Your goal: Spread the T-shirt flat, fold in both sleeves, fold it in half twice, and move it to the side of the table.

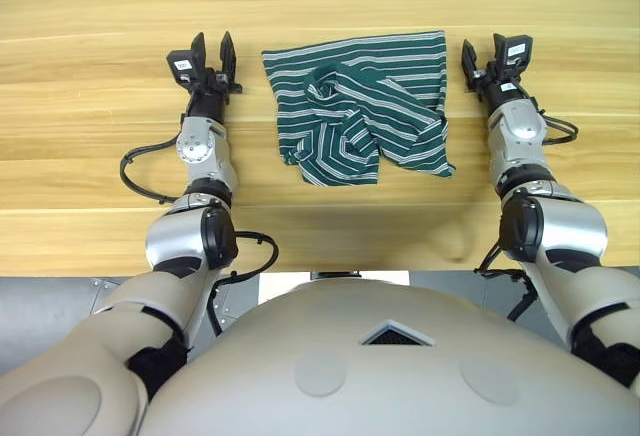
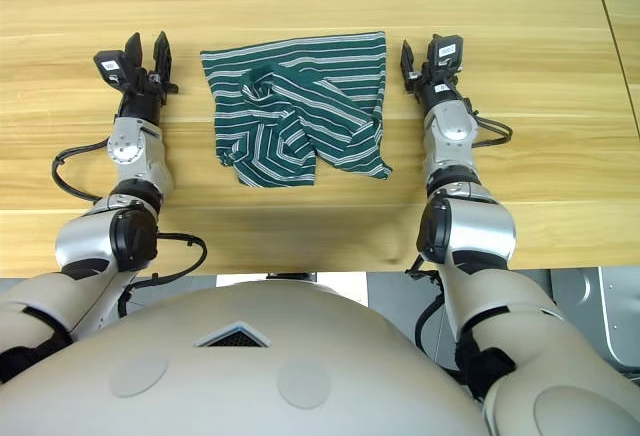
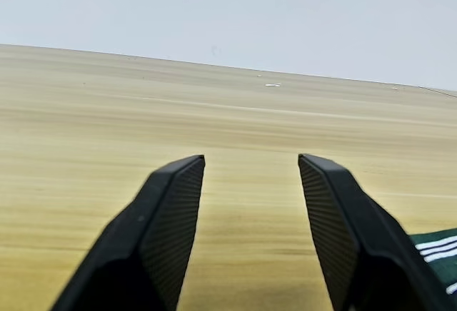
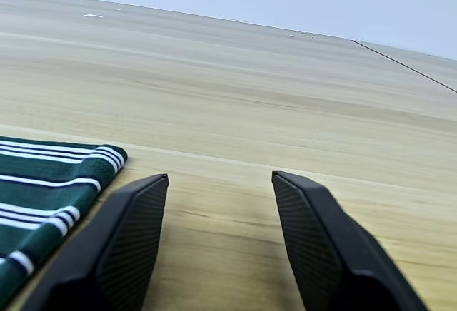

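Observation:
A dark green T-shirt (image 1: 360,106) with thin white stripes lies crumpled in a rough square in the middle of the wooden table (image 1: 90,16). Its cloth is bunched and twisted at the centre. My left gripper (image 1: 213,44) sits low over the table to the left of the shirt, open with nothing between its fingers (image 3: 168,211). To the right of the shirt my right gripper (image 1: 485,47) also sits low over the table, open and empty. A corner of the shirt (image 4: 50,182) lies just beside the right fingers (image 4: 132,225), apart from them.
Light wood stretches far beyond the shirt and to both sides of the grippers. The table's near edge (image 1: 330,268) runs just in front of my body. A seam (image 2: 610,16) in the tabletop crosses the far right.

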Motion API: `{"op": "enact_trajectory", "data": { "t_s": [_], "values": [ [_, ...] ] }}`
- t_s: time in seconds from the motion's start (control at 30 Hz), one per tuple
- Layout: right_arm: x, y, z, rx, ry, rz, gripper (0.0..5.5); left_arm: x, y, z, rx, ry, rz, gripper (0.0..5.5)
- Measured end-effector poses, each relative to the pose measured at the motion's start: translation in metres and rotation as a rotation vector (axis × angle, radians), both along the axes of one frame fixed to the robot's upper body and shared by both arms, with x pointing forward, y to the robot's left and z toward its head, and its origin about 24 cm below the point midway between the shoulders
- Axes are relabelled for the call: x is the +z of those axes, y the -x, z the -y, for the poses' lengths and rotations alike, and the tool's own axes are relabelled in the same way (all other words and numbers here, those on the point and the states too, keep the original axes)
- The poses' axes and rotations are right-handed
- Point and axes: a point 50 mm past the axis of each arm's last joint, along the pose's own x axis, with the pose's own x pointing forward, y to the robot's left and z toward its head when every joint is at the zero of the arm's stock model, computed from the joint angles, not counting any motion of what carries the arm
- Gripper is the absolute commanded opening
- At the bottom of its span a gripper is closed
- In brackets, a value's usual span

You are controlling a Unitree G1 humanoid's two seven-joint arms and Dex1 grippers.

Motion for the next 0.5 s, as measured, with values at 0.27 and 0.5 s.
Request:
{"op": "enact_trajectory", "data": {
  "t_s": [0.27,0.5],
  "values": [
    [-0.0002,-0.0014,-0.0049,0.04,-0.025,-0.012,2.71,0.0003,0.0004,-0.0013,-0.003,0.008,0.005,2.29],
    [-0.0001,-0.0023,-0.009,0.072,-0.044,-0.016,2.71,0.0004,0.0004,-0.0016,-0.001,0.011,0.007,2.29]
  ]
}}
